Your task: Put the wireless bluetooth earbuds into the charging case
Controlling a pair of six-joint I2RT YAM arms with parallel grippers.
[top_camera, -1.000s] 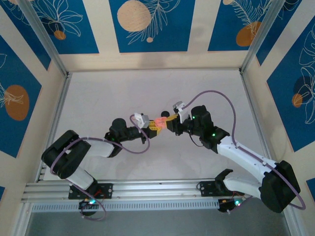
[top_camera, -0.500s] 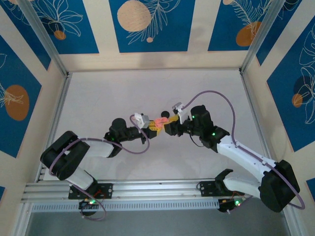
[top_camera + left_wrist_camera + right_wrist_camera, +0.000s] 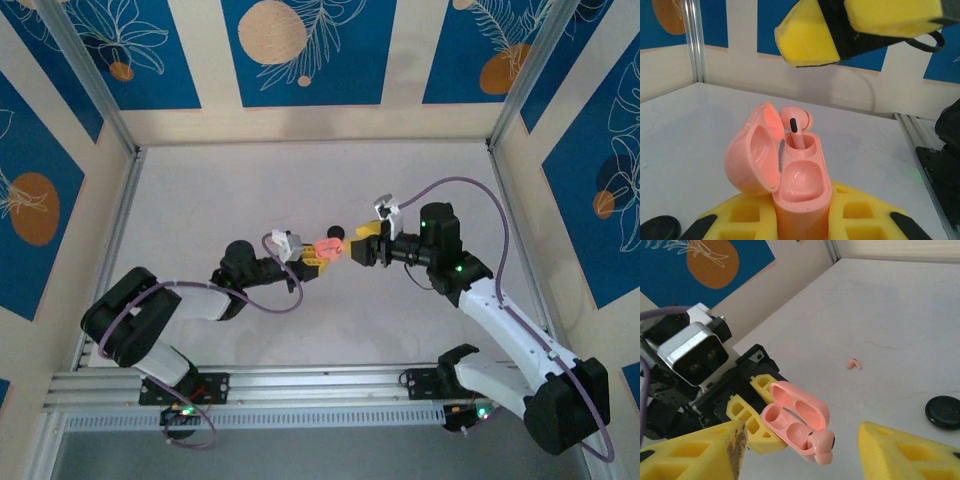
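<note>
Top external: the left gripper (image 3: 314, 252) had its jaws closed on the charging case (image 3: 327, 247), near mid-desk (image 3: 200, 200). The right gripper (image 3: 361, 245) sat just right of the case, pointing at it but apart from it. A black disc (image 3: 336, 234) lay just behind the case.

Left wrist: the case stood upright between the left gripper's yellow fingers (image 3: 862, 220), with its lid (image 3: 752, 150) swung open to the left. The seated earbud (image 3: 796, 124), pink, stood in the case's far socket; the near socket was empty. The right gripper's jaws hung above the case, spread, gripping nothing.

Right wrist: the case sat in the gap between the spread fingers (image 3: 705, 450), touching neither. The loose earbud (image 3: 854, 363), pink, lay on the desk beyond the case, well apart from it.
</note>
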